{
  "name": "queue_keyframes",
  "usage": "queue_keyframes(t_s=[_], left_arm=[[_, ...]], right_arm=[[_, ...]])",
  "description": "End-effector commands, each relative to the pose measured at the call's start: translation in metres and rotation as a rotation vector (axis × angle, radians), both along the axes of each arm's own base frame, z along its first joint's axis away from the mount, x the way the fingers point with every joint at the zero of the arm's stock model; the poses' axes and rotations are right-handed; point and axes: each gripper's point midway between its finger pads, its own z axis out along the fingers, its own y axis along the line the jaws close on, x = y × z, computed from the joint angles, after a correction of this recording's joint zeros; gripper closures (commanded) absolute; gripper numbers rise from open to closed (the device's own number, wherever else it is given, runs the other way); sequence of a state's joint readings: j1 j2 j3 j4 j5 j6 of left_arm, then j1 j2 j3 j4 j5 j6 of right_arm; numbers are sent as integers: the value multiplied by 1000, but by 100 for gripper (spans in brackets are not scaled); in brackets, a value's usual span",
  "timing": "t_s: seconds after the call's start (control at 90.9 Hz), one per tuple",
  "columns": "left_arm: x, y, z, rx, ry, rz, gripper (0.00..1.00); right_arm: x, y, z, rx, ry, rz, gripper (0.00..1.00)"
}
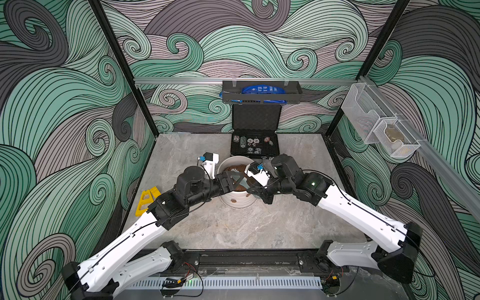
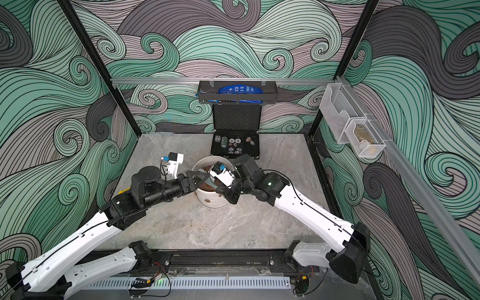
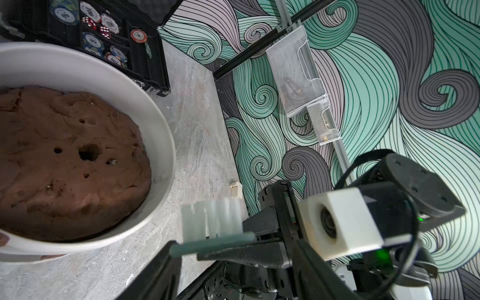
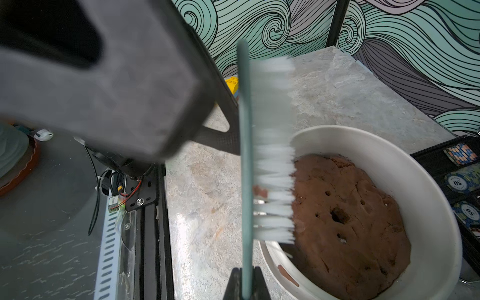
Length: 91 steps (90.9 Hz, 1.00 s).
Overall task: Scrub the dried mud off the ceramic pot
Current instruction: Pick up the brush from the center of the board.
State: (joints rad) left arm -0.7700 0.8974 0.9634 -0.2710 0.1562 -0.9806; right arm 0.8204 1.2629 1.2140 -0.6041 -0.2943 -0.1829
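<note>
right wrist view: right gripper (image 4: 245, 281) is clenched on the handle of the brush (image 4: 245, 155), w/ the handle pinched btwn both fingers. brush has a grey-green back and white bristles. bristles face the ceramic pot (image 4: 415, 168), tips over its near rim. contact w/ the rim can't be confirmed (motion blur). a small reddish bit sits among the bristles.

pot position: upright at the centre of the table (image 1: 233, 228), just in front of the open poker-chip case (image 1: 255, 145). both arms meet above it in both top views. pot holds a brown mound (image 4: 350, 220) w/ several holes.

dried mud (image 4: 287, 275): reddish patch on the pot's outer wall below the rim, near the right gripper. in both top views more brown patches show low on the front wall.

left gripper (image 1: 235, 181): jaws apart, not clamped on anything, over the pot's near-left rim, beside the brush head. one finger lies along the brush back in the right wrist view; touching or not, can't tell.

yellow block (image 1: 146, 198): at the table's left edge, well apart from the pot.
</note>
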Motion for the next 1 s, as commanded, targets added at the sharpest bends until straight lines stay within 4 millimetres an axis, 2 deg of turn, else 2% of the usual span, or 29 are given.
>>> queue_keyframes(t_s=[0.0,0.176,0.253,0.363,0.462,0.594,0.704,0.825,0.991], left_arm=[[4,3,14,11,-23,48,34],[8,6,1,96,-27,81,42],[10,6,2,89,-39,94,52],[10,5,2,104,-34,87,59],[10,6,-4,116,-26,90,66],[12,7,-5,79,-25,114,80],[14,10,0,49,-33,134,83],[11,8,10,24,-33,118,87],[10,10,18,-38,-17,126,89]], right_arm=[[2,10,16,46,-1,-13,100],[0,15,22,58,6,-19,100],[0,14,22,54,8,-26,100],[2,13,18,40,20,-49,100],[1,15,23,60,17,-41,100],[0,14,29,83,-12,-40,100],[-2,12,37,130,-49,-37,100],[-4,12,40,181,-82,-31,84],[-8,13,45,256,-120,-12,71]])
